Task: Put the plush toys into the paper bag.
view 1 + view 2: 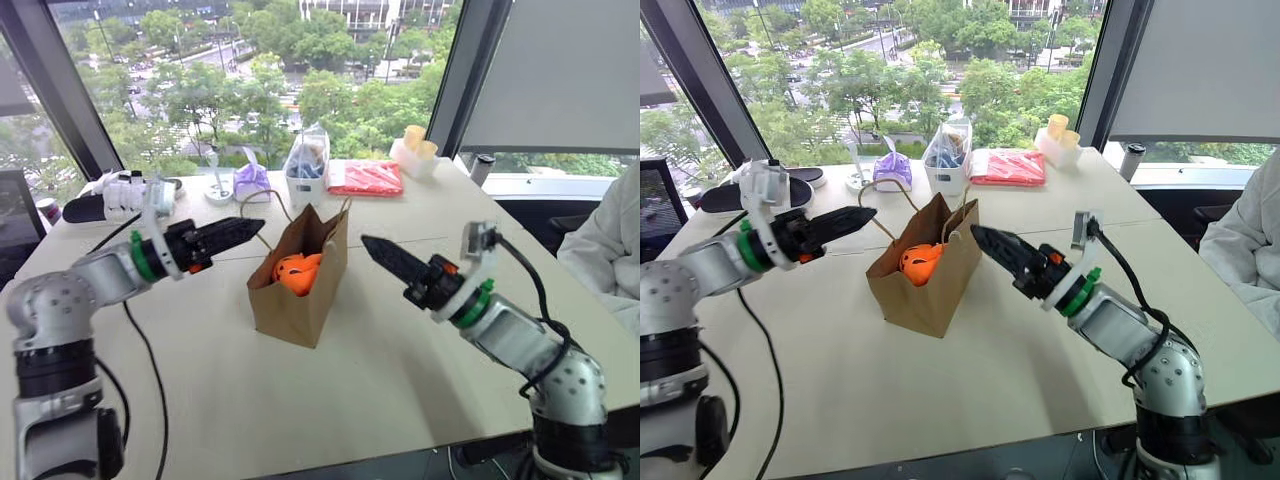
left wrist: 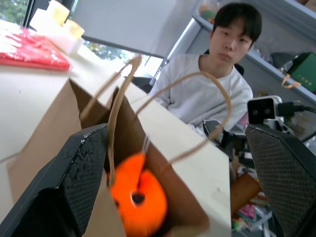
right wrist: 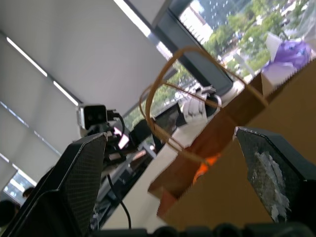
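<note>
The brown paper bag [image 1: 300, 295] stands upright in the middle of the table [image 1: 380, 380], mouth open and loop handles up. An orange plush toy [image 1: 297, 272] lies inside it, also seen in the left wrist view as an orange plush toy [image 2: 140, 197]. My left gripper [image 1: 245, 228] hovers just left of the bag's rim, pointing at it. Its fingers [image 2: 79, 173] stand wide apart, so it is open and empty. My right gripper [image 1: 372, 248] hovers just right of the bag. Its fingers [image 3: 84, 173] are spread wide either side of the handles, so it is open and holds nothing.
Along the window edge sit a purple bundle [image 1: 250, 180], a clear plastic bag of blue items [image 1: 306, 165], a red packet [image 1: 365, 177] and a white holder with yellow cups [image 1: 414, 150]. A person in white [image 1: 610, 250] sits at the right. A black cable [image 1: 145, 360] runs across the table's left.
</note>
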